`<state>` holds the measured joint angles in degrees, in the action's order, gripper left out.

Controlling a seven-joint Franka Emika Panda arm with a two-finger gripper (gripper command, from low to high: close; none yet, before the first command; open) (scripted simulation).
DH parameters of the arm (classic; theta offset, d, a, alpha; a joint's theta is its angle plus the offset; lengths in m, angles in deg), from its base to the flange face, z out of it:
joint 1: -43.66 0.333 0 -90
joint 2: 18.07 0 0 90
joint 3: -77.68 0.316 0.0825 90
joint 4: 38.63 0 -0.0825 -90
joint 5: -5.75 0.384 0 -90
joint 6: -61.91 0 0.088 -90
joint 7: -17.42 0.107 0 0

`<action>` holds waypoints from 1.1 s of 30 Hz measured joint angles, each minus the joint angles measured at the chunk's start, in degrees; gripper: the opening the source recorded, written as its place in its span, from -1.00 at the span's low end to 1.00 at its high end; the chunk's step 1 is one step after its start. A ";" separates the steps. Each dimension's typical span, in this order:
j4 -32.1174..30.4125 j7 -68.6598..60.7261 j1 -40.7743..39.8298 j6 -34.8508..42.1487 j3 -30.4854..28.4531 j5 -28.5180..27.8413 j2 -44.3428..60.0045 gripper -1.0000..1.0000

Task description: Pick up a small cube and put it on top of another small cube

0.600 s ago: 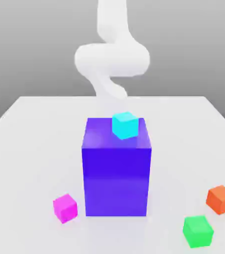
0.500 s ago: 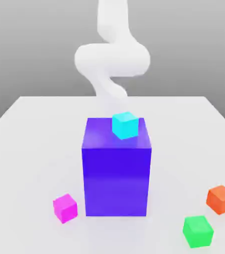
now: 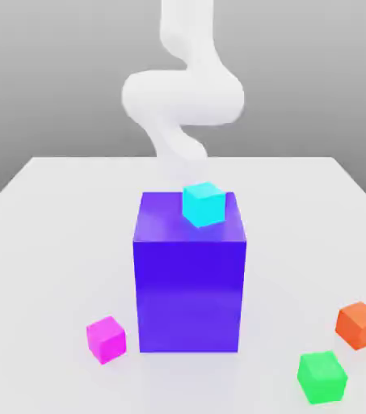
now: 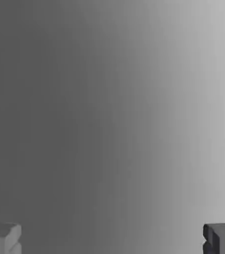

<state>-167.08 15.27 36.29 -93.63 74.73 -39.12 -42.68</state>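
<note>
Nearest the camera in the exterior view, the green cube [image 3: 322, 377] sits on the white table [image 3: 48, 234], low toward the exterior view's right, with nothing on top of it. Just behind it and a little farther to that side rests the orange cube [image 3: 359, 325], close by but not touching.

Across the table, toward the exterior view's left, the pink cube [image 3: 106, 339] lies flat on the surface. It sits just beside the lower front corner of the big blue block [image 3: 189, 283], with a narrow gap between the two. The pink cube and the green cube are well apart, the blue block standing between them and slightly behind.

The blue block stands upright in the middle of the table. On its top face, about midway between the front and rear edges and somewhat to the exterior view's right, rests the cyan cube [image 3: 203, 203].

Behind the block, the white arm [image 3: 183, 97] curves down from above, over the far part of the table.

In the hand view, the gripper [image 4: 112, 239] has its two dark fingertips [image 4: 3, 238] set wide apart at opposite edges, with nothing between them and only a plain grey backdrop beyond.
</note>
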 joint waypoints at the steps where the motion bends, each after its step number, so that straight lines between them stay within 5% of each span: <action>1: 0.14 -2.34 -0.37 -1.25 -0.03 -2.52 1.09 0.00; 21: 3.75 -47.22 -5.97 -23.17 -1.38 -56.50 22.56 0.00; 27: 3.91 -61.80 -6.59 -28.40 -2.54 -67.73 27.73 0.00; 30: 3.00 -75.13 -4.89 -31.57 -6.15 -70.14 30.65 0.00; 33: 3.84 -81.60 4.12 -36.04 -16.52 -78.24 34.37 0.00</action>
<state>-163.24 -66.34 40.41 -129.68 58.21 -117.36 -8.31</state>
